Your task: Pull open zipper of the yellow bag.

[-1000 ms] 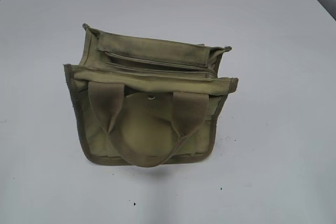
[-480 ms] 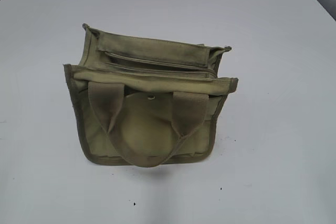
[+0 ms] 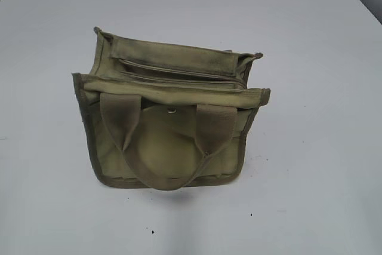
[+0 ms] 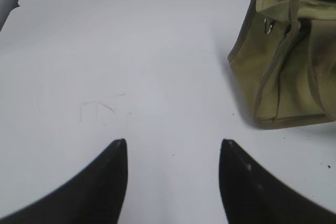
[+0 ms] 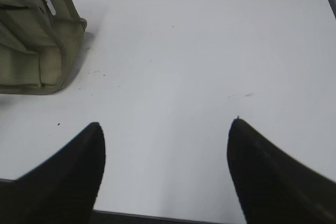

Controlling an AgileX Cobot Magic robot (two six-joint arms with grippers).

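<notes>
The yellow bag (image 3: 170, 123) is being seen standing upright on the white table (image 3: 310, 147), its front panel facing the exterior camera. Along the bag's top, the zipper (image 3: 179, 71) is being shown as a thin line running from the bag's left end to its right end; whether it is fully closed cannot be told from the exterior view. In the right wrist view a small silver pull tab (image 5: 49, 3) is being seen hanging at the bag's upper corner, at the end of the zipper line. A wide webbing handle (image 3: 167, 147) is being draped down over the bag's front panel, and a small metal snap (image 3: 172, 110) is being shown just below the bag's top edge, between the handle's two straps.

No gripper is being shown in the exterior view. In the left wrist view the left gripper (image 4: 173, 145) is being held over bare table with its two dark fingers (image 4: 110, 182) spread apart and nothing between them; the bag is lying ahead of it and off to the right of that view, well apart from the fingertips. In the right wrist view the right gripper (image 5: 165, 127) is likewise being held wide, with nothing between its fingers (image 5: 262, 171); the bag is lying ahead and to the left of that view, again well apart and untouched. Neither gripper is being brought into contact with the zipper.

No brand, label or readable writing is being shown on the bag. Faint scratch marks (image 4: 100, 109) are being seen on the table to the left of the bag in the left wrist view.
</notes>
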